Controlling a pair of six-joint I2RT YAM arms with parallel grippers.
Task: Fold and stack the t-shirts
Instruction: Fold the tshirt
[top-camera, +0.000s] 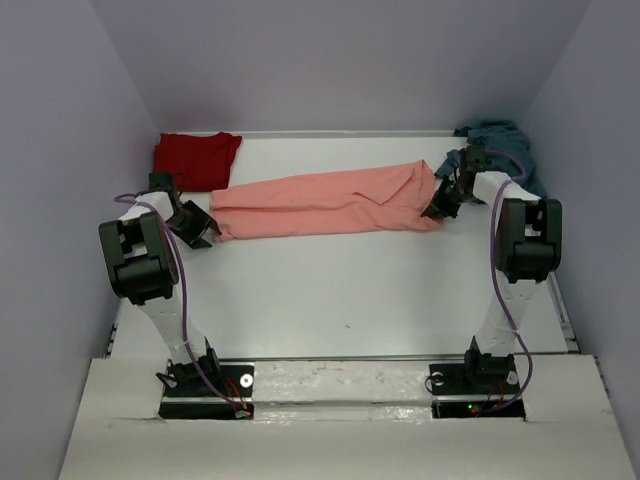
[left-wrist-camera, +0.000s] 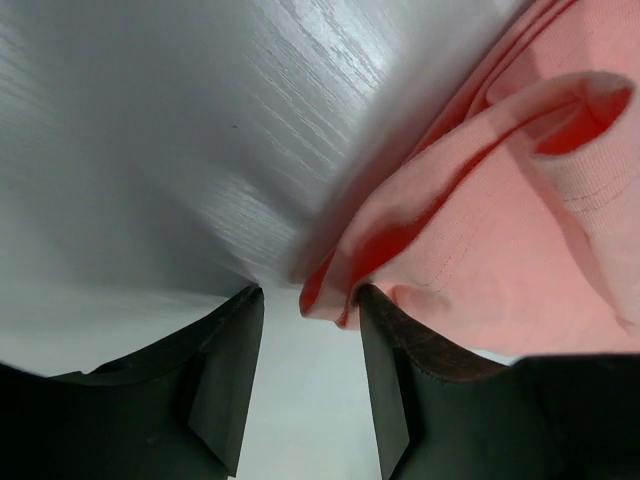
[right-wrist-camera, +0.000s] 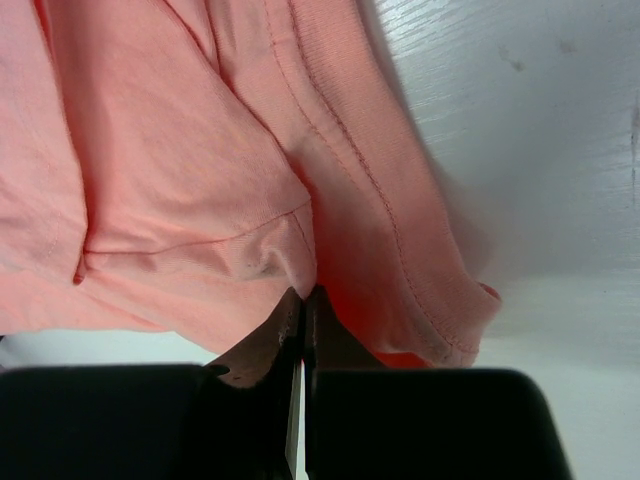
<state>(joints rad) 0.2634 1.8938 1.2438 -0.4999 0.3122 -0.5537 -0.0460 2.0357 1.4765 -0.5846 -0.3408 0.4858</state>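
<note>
White table (top-camera: 340, 300) boxed in by pale lilac walls. Mid-frame, stretched across in a rumpled band: pink shirt (top-camera: 320, 205). At its left end, left gripper (top-camera: 195, 228), jaws parted, a cloth edge just between the tips but not yet pinched. At its right end, right gripper (top-camera: 440, 205), clamped tight on a thin fold. Farther back, red shirt (top-camera: 197, 158) at upper left, blue shirt (top-camera: 497, 140) heaped at upper right. Likely risks: closing left on too little cloth and losing it on the lift; pulling unevenly and twisting the band instead of spreading it.
</note>
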